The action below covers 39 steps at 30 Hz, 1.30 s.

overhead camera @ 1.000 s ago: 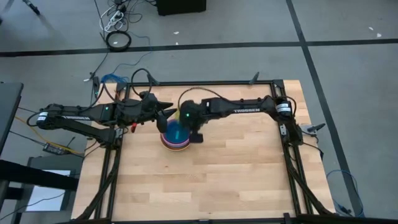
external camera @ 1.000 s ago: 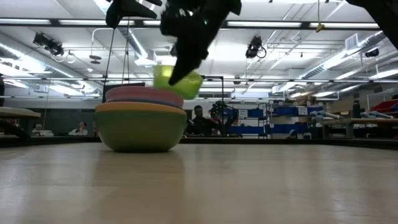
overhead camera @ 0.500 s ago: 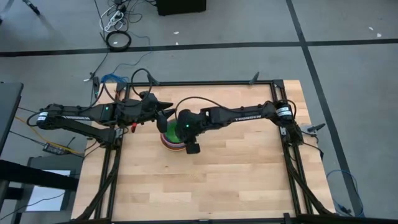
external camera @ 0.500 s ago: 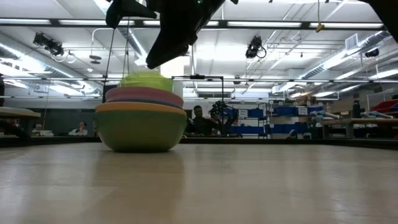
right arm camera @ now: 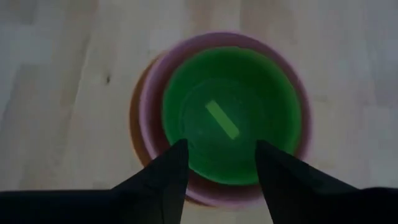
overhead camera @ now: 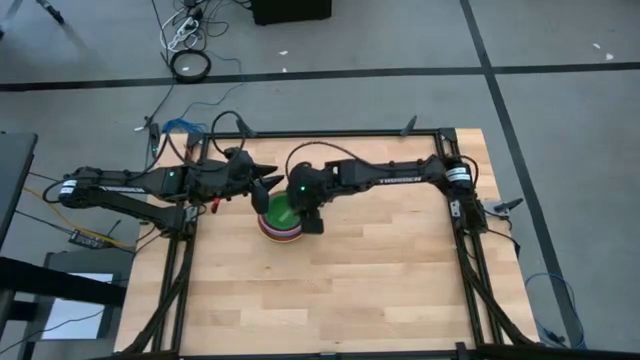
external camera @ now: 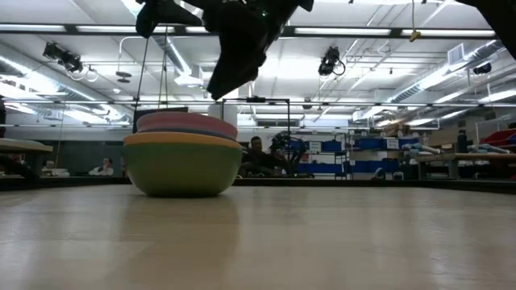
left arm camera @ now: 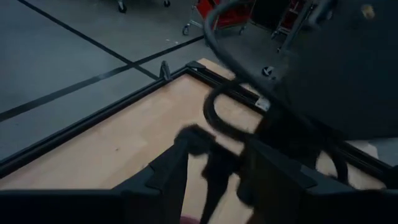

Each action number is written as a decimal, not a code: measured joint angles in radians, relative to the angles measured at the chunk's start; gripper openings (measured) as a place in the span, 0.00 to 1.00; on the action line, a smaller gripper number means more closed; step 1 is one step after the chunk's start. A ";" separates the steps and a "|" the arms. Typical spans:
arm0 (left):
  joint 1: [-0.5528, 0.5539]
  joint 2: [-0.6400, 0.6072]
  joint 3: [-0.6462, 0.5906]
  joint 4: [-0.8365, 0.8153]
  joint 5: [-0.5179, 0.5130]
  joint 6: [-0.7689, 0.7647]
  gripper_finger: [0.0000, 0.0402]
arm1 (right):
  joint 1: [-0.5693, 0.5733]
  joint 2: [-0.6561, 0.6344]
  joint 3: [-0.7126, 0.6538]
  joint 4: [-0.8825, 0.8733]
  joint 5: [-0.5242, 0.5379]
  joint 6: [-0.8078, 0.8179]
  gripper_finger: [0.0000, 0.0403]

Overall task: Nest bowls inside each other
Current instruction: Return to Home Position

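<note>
Dropped moments ago, the lime bowl (right arm camera: pixel 231 112) sits nested beneath the right gripper (right arm camera: pixel 221 147), jaws spread and empty; likely light, slick, rim-pinchable.

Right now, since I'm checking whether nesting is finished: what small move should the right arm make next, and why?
Probably lift the right gripper straight up and away. It hangs open and empty over the lime green bowl, which sits nested in the stack; the left gripper waits beside it.
</note>
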 joint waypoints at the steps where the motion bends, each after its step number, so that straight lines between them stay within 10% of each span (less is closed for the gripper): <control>1: 0.000 0.000 0.000 -0.002 0.000 0.000 0.43 | -0.006 -0.012 0.000 -0.018 -0.004 -0.001 0.42; 19: -0.017 0.029 0.000 0.186 0.059 0.210 0.43 | 0.072 -0.318 0.000 -0.009 -0.180 -0.100 0.40; 28: -0.018 0.010 0.000 0.752 0.708 0.356 0.43 | 0.106 -0.649 -0.031 0.016 -0.367 -0.137 0.40; 39: -0.041 -0.298 0.001 0.441 0.491 0.407 0.43 | 0.228 -1.097 -0.344 0.256 -0.237 -0.124 0.40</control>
